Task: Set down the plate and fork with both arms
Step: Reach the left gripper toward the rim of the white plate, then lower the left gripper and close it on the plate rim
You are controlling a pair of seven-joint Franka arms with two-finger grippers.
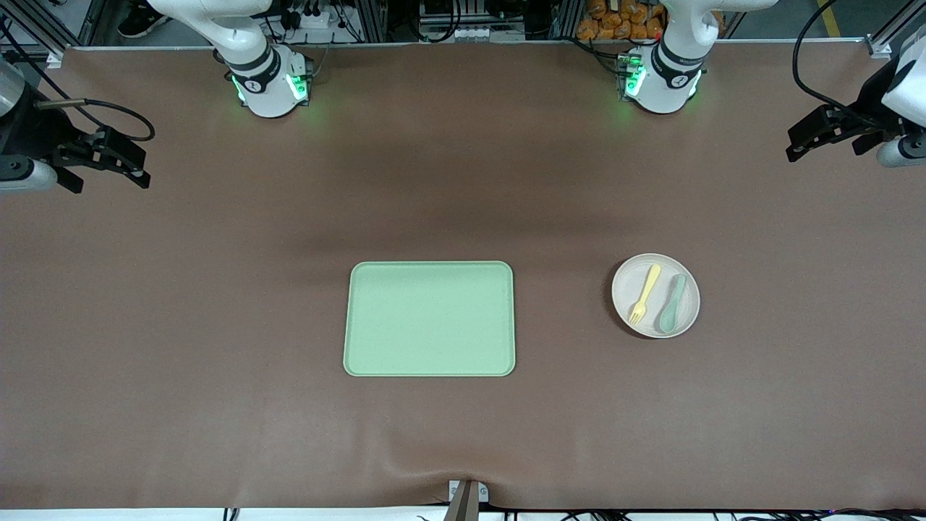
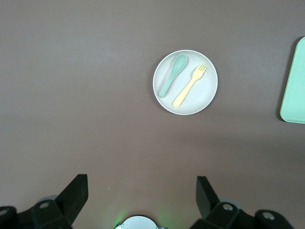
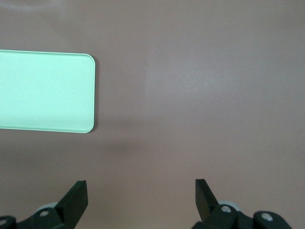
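Left gripper [image 1: 799, 145] spread, empty, over its table end; right gripper [image 1: 137, 168] likewise; fork [image 1: 643, 294] and spoon [image 1: 672, 304] lie on plate [image 1: 655, 329] beside tray [image 1: 430, 318].

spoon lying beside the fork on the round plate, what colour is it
Grey-green spoon; clearest in the left wrist view.

The round, shallow plate [image 1: 655, 320] is pale beige-pink and plain. On it, the small plastic fork [image 1: 643, 293] is pale yellow; the small spoon [image 1: 672, 304], at the fork's 3 o'clock in the front view, is grey-green. The rectangular tray [image 1: 430, 319] is plain light green (no pattern). The table covering [image 1: 217, 325] is brown.
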